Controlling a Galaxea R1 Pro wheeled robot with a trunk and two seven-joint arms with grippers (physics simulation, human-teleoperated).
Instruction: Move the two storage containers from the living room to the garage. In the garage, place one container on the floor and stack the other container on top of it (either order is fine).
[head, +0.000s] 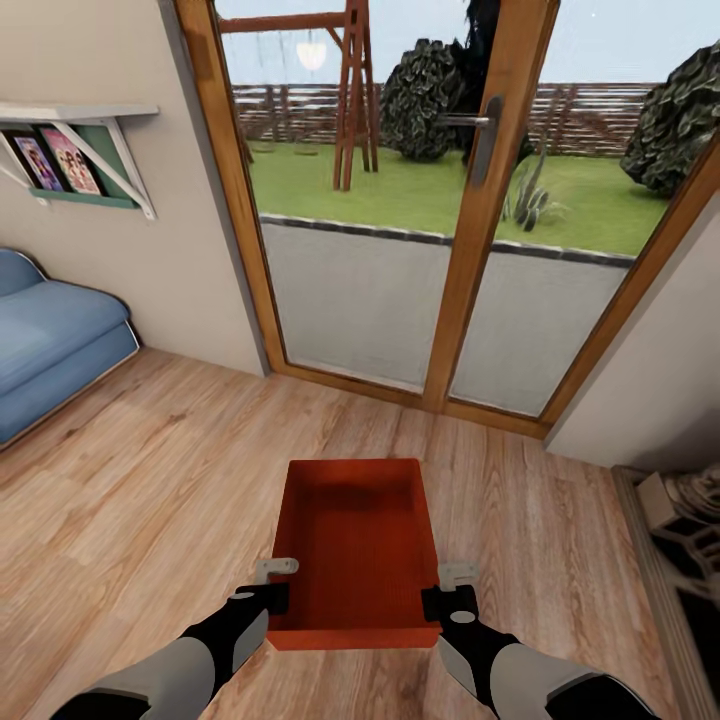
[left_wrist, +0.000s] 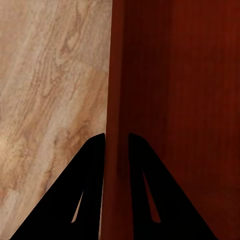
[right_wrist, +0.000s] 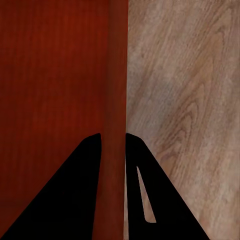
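One red-orange storage container (head: 355, 545) is held up in front of me over the light wood plank floor (head: 150, 480) of the living room. My left gripper (head: 275, 578) is shut on its left wall (left_wrist: 116, 100), one finger on each side of the rim. On the opposite side, my right gripper (head: 452, 585) is shut on the right wall (right_wrist: 114, 100) in the same way. The bin is lidless and holds nothing. A second container is out of view.
A wood-framed glass door (head: 480, 200) with a metal handle stands ahead, with a lawn and swing frame beyond. The blue sofa (head: 50, 350) is at the left under a wall shelf (head: 80, 150). A dark fireplace edge (head: 685, 540) lies at the right.
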